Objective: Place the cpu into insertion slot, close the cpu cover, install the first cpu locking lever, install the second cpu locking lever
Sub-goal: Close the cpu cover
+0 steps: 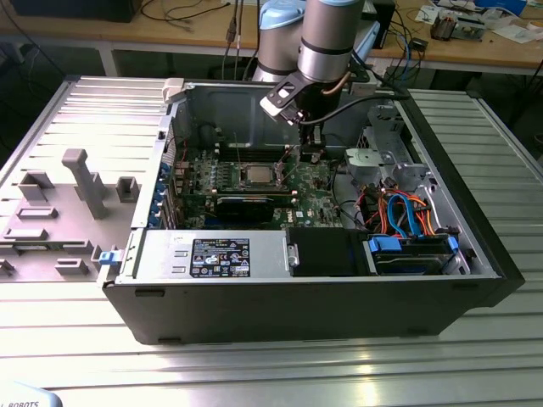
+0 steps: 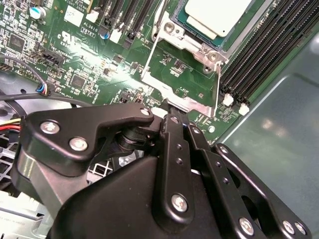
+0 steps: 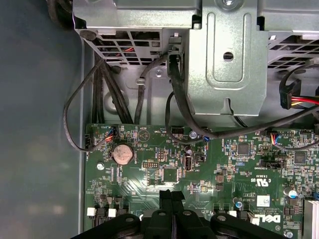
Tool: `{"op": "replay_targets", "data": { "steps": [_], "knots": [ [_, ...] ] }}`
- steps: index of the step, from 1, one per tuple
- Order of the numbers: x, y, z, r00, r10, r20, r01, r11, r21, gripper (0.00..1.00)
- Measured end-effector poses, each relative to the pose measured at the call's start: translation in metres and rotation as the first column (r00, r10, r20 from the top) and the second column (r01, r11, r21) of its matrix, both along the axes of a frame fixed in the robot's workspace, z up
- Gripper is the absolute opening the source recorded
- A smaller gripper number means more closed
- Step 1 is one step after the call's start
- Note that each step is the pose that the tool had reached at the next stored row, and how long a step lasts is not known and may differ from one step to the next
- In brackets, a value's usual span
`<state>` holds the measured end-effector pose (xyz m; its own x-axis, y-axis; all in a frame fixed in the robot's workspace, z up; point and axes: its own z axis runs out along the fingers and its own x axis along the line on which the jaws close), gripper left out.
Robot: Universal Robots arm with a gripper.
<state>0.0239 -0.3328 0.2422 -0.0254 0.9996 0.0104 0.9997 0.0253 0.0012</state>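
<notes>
Just ahead of the hand [image 2: 174,119], the cpu cover [image 2: 188,102] lies swung open and away from the insertion slot [image 2: 193,42], its square window showing bare green motherboard [image 2: 75,50] through it. The cover's nearest edge sits right at the hand's tips, though whether they touch it cannot be told. Beyond the cover, farther from the hand, the cpu [image 2: 217,12] rests seated in the slot, silver top facing up, with the black memory slots [image 2: 259,55] running alongside it. The hand is clenched: in both wrist views its two black fingers [image 3: 166,199] press side by side with only a thin seam between them, and nothing is seen held there. In the first wrist view a round coin cell [image 3: 122,154] lies on the board past the fingers, and black cables [image 3: 174,99] drop from a grey metal drive cage [image 3: 224,59] farther on. In the exterior view the hand [image 1: 307,155] reaches down inside the open computer case [image 1: 339,314], which lies on the ribbed metal bench [image 1: 254,365], with the cpu [image 1: 257,175] close beside the hand.
</notes>
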Motion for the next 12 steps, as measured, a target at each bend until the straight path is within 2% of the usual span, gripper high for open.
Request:
{"op": "replay_targets", "data": {
  "steps": [12],
  "knots": [
    [-0.0026, 0.0000, 0.0000, 1.0000, 0.000, 0.0000, 0.000, 1.0000, 0.0000, 0.11]
  ]
}}
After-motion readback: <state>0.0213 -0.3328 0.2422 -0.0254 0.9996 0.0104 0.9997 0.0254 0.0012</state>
